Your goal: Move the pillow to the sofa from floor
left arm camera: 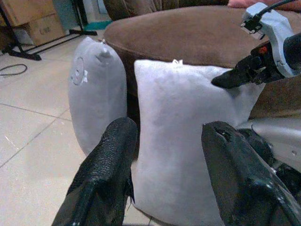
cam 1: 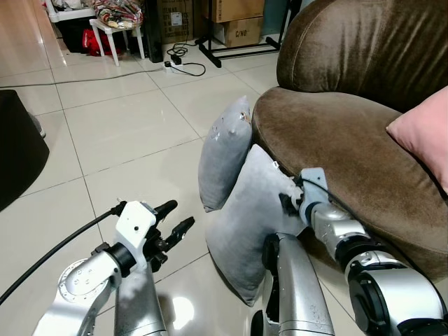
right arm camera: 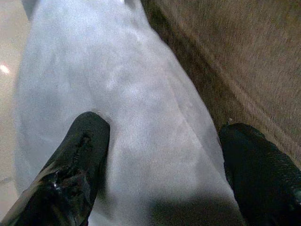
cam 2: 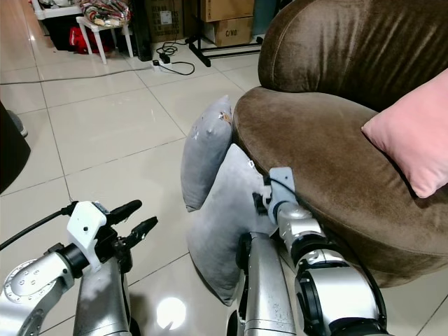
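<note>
On the right of the head views: brown sofa (cam 1: 336, 147), rounded seat and back, short velvety nap. A pink cushion (cam 1: 425, 133) lies on its seat, smooth fabric, corner pointing toward the robot.

Floor (cam 1: 119, 133): pale glossy square tiles, dark grout lines, lamp glare near the robot's feet.

Two grey pillows stand on the floor against the sofa front. Near pillow (cam 1: 252, 224): soft matte weave, squarish, tilted with its top edge resting on the seat's front. Far pillow (cam 1: 224, 154): same grey, plumper, upright on its edge, touching the sofa, with a narrow gap to the near pillow.

Right pincer (right arm camera: 160, 155): fingers spread wide, straddling the near pillow's upper edge; one finger (right arm camera: 75, 165) lies on the pillow face, the other sits at the gap between pillow and sofa. Not yet pinching.

Left pincer (cam 1: 175, 220): fingers spread, holding nothing, in the air over the tiles just beside the near pillow, aimed at it.

Far background: cardboard boxes (cam 1: 234, 21), white stool (cam 1: 115, 31), black cables (cam 1: 183, 59).
</note>
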